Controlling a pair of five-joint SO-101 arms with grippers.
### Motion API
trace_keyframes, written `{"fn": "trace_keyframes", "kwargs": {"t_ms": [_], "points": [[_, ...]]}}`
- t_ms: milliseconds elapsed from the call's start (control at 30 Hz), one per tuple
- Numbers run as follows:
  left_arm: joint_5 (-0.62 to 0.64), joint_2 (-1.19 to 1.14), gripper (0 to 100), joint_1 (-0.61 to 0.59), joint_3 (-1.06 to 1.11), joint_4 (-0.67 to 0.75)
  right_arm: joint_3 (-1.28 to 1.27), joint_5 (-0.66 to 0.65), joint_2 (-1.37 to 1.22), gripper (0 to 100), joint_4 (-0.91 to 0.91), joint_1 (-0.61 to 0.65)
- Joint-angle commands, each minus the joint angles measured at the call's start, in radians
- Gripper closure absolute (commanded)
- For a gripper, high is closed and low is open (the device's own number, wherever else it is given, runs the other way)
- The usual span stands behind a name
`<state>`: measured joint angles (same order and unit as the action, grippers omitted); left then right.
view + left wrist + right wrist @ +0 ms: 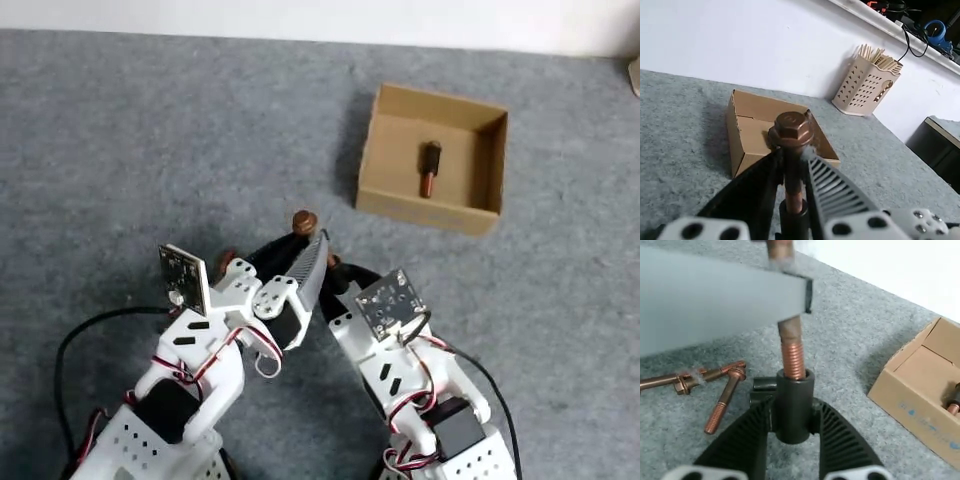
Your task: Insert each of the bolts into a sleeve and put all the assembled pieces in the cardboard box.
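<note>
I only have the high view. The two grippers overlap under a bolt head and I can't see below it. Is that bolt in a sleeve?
Observer: Partly. In the right wrist view the threaded tip of the bolt is inside the mouth of a black sleeve, with most of the thread above the rim.
Operator: Who holds the sleeve?
Observer: The right gripper is shut on it, one finger on each side.
Operator: And the left?
Observer: The left gripper is clamped on the bolt's shank just under the hex head.
</note>
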<state>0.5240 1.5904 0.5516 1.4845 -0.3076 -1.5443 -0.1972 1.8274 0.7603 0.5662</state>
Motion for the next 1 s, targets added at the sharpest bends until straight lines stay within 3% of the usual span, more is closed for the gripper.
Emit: {"fn": "trace_keyframes", "kwargs": {"t_ms": [0, 300, 467, 833, 967], "points": [[0.009, 0.004, 99, 0.030, -0.005, -0.003, 0.058, -0.014, 0.012, 99.3, -0.035, -0.015], [0.051, 0.004, 99, 0.074, -0.053, -0.123, 0.136, -0.015, 0.012, 99.3, 0.044, 0.016], [0.044, 0.004, 99, 0.074, -0.054, -0.124, 0.217, -0.021, 0.012, 99.3, 0.153, 0.113], [0.037, 0.004, 99, 0.073, -0.045, -0.121, 0.222, -0.021, 0.012, 99.3, 0.159, 0.111], [0.040, 0.005, 86, 0.074, -0.045, -0.121, 0.220, -0.021, 0.012, 99.3, 0.159, 0.108]]}}
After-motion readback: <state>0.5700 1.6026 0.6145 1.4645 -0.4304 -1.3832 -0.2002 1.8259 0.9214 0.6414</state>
